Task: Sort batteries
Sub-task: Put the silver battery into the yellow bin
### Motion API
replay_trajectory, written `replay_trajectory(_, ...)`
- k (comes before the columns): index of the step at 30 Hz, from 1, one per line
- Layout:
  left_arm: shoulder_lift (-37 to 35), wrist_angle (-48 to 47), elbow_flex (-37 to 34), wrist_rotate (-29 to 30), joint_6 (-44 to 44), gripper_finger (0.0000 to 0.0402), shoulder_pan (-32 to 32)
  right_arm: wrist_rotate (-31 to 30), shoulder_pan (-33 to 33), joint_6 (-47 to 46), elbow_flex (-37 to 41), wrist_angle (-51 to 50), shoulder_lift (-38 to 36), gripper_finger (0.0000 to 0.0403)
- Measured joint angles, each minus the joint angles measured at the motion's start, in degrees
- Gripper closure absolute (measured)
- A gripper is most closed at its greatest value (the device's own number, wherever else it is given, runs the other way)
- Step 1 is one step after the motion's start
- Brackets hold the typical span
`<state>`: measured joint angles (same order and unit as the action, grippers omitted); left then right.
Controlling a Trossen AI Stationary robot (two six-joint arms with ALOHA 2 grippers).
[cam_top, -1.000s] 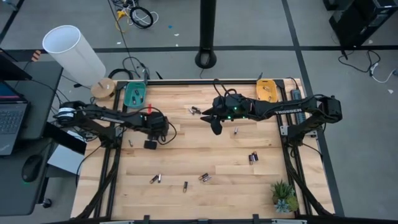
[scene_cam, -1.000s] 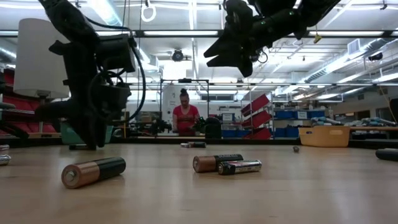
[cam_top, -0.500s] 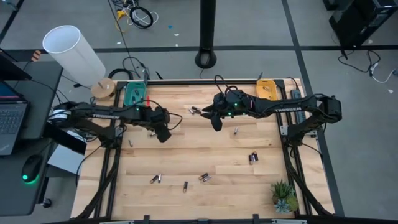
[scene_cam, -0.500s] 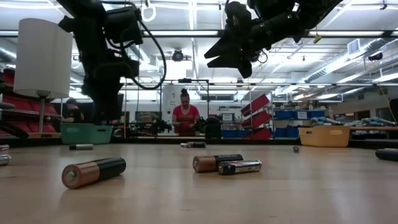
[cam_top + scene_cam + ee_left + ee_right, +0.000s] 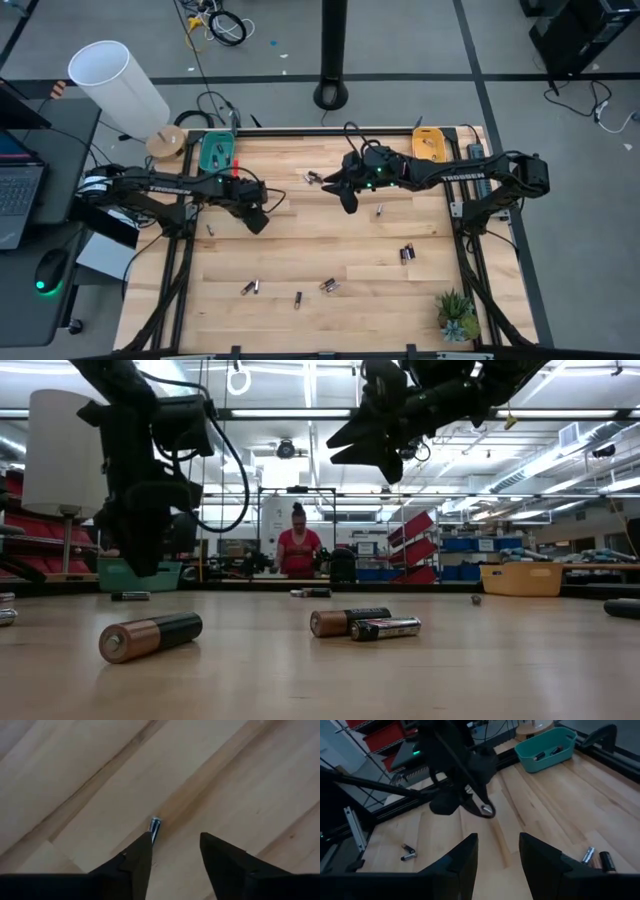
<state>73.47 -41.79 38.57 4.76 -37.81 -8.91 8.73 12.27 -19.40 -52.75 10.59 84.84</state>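
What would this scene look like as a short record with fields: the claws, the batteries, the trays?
left claw: open, above the table's left part, holding nothing
right claw: open, raised over the table's far middle, holding nothing
batteries: scattered on the wooden table, singly and in pairs
teal tray: far left corner, batteries inside
orange tray: far right corner

Wooden table (image 5: 300, 250) carries scattered batteries (image 5: 327, 285), a teal tray (image 5: 216, 152), an orange tray (image 5: 429, 145).
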Motion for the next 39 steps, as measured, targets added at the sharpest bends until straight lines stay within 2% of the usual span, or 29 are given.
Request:
replay_trajectory(11,0.0,-6.5,1.4,1.0,-0.8,0.0209,0.0,1.9,0.6,0.0,0.0,-1.2,0.0,0.0251)
replay_trajectory(23,0.0,-3.7,-2.8,-0.5,6.9,0.0210,-2.3,1.9,1.4,-0.4,0.0,-1.2,0.0,0.0251)
replay_trajectory(27,0.0,0.4,-4.1,-3.1,9.3,0.0222,-3.5,1.9,1.4,-0.4,0.0,-0.8,0.0,0.0251)
replay_trajectory(34,0.1,2.9,-4.4,-2.8,11.0,0.0250,-4.3,1.9,1.4,-0.6,0.0,0.2,0.0,0.0251)
replay_trajectory(39,3.6,3.4,-4.4,-3.0,13.5,0.0261,-4.3,1.9,1.4,-0.6,0.0,0.2,0.0,0.0251)
